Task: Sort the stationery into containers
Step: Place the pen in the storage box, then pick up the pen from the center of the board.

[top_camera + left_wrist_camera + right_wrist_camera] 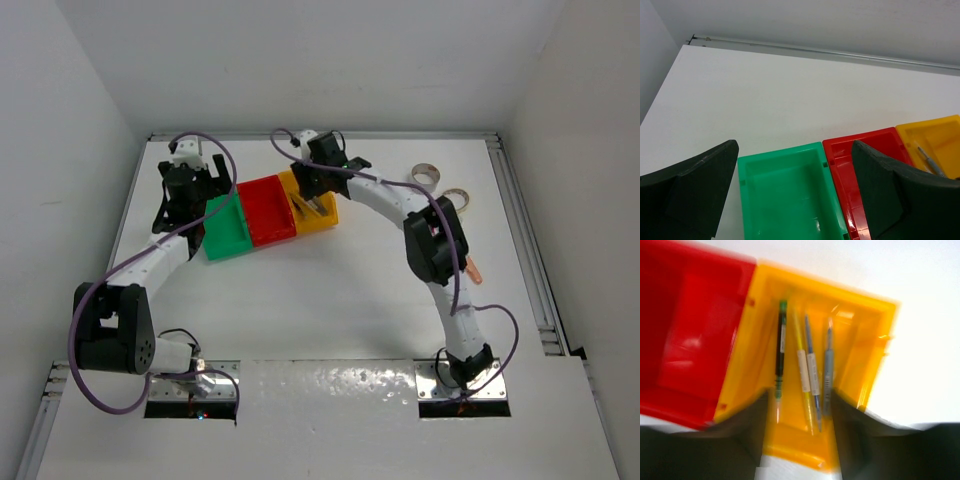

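Top view, left claw: we see it over the green bin's far end.
Top view, right claw: over the yellow bin, beside the red bin.
Top view, tape rolls: two on the desk, well right of the bins.
Left wrist view: we find the left claw spread wide, gripping nothing.
Right wrist view: we find the right claw parted, holding nothing; four pens lie lengthwise in the yellow bin.

white table with three bins and loose stationery.
green bin, red bin and yellow bin stand joined in a row, far side, left of centre; grey-white tape roll and tan tape roll lie far right, a short orange-pink stick nearer.
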Controlling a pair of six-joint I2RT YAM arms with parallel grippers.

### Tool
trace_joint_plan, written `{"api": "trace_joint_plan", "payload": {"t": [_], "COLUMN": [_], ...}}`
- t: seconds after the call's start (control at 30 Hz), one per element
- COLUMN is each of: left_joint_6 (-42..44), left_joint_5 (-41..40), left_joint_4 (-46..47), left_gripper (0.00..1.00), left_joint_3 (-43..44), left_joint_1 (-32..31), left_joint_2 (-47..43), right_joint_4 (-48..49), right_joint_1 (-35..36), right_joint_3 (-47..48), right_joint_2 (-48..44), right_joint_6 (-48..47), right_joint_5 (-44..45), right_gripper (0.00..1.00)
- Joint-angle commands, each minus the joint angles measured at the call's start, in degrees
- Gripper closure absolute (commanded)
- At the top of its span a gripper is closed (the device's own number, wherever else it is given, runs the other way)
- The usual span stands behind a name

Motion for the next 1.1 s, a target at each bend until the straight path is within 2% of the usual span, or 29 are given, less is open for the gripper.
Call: {"api": "trace_joint_plan", "payload": {"t": [0.0, 0.03, 0.07, 0.1, 0.13, 0.2, 0.23, 0.33, 0.5, 0.7, 1.07], "left_joint_6": [-0.3, -0.3, -0.3, -0.2, -0.4, -0.5, -0.5, -0.6, -1.0, -1.4, -1.3], "left_joint_5": [1.1, 1.1, 1.1, 1.1, 1.1, 1.2, 1.3, 1.7, 2.4, 3.4, 2.6], "left_joint_4": [2.4, 2.6, 2.8, 3.0, 3.2, 3.3, 3.3, 3.3, 3.1, 2.5, 1.8], "left_gripper": [0.07, 0.07, 0.07, 0.07, 0.07, 0.07, 0.07, 0.07, 0.07, 0.07, 0.07], "left_joint_3": [0.6, 0.7, 0.7, 0.8, 0.8, 0.9, 0.8, 1.0, 1.6, 1.6, 1.4], "left_joint_1": [0.7, 0.7, 0.7, 0.7, 0.6, 0.7, 0.7, 0.7, 0.7, 0.7, 0.6], "left_joint_2": [-0.8, -0.6, -0.5, -0.5, -0.5, -0.2, 0.0, 0.2, 0.9, 0.6, 0.1], "right_joint_4": [3.1, 3.0, 2.6, 1.9, 0.1, -1.9, -3.5, -9.9, -10.4, -8.6, -9.2], "right_joint_1": [-2.4, -4.6, -6.1, -7.6, -10.8, -14.1, -17.3, -22.2, -26.8, -30.2, -30.9], "right_joint_3": [0.4, -2.9, -4.8, -6.9, -11.2, -16.1, -20.2, -26.3, -34.1, -34.3, -30.4], "right_joint_2": [-12.5, -16.4, -18.5, -20.3, -23.5, -25.9, -26.8, -27.9, -28.1, -24.0, -16.7], "right_joint_6": [3.6, 4.4, 5.2, 6.2, 7.6, 9.3, 10.0, 11.6, 12.1, 10.7, 7.9], "right_joint_5": [-0.3, -0.1, -0.1, -0.1, 0.4, 2.6, 3.7, 8.0, 10.9, 10.8, 11.1], "right_gripper": [0.65, 0.87, 0.88, 0.99, 1.00, 0.93, 0.81, 0.69, 0.81, 0.81, 0.83]}}
